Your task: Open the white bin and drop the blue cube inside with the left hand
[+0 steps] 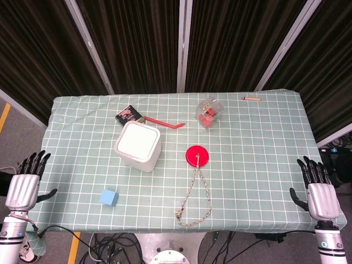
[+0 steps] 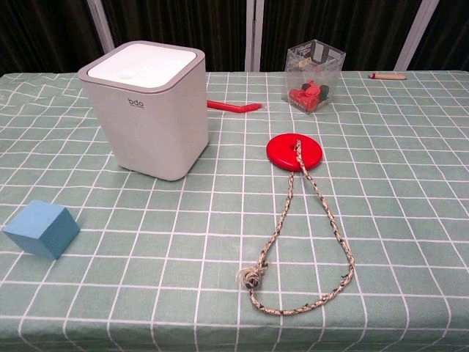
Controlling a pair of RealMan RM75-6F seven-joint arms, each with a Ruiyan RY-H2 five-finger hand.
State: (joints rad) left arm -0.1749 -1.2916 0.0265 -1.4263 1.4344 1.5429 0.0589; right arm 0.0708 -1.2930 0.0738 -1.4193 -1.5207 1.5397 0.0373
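The white bin (image 1: 138, 146) stands left of the table's middle with its lid closed; the chest view shows the bin (image 2: 149, 110) upright, lid flat on top. The blue cube (image 1: 109, 197) lies near the front edge, in front of the bin and slightly left; in the chest view the cube (image 2: 41, 229) sits at the lower left. My left hand (image 1: 24, 185) hangs off the table's left edge, fingers apart, holding nothing. My right hand (image 1: 321, 193) hangs off the right edge, also empty with fingers apart. Neither hand shows in the chest view.
A red disc (image 1: 197, 155) with a looped rope (image 1: 193, 199) lies right of the bin. Behind are a clear box of red pieces (image 1: 209, 112), a red stick (image 1: 164, 122), a small dark packet (image 1: 128, 115) and a pencil (image 1: 252, 98). Green checked cloth (image 1: 264, 165) covers the table.
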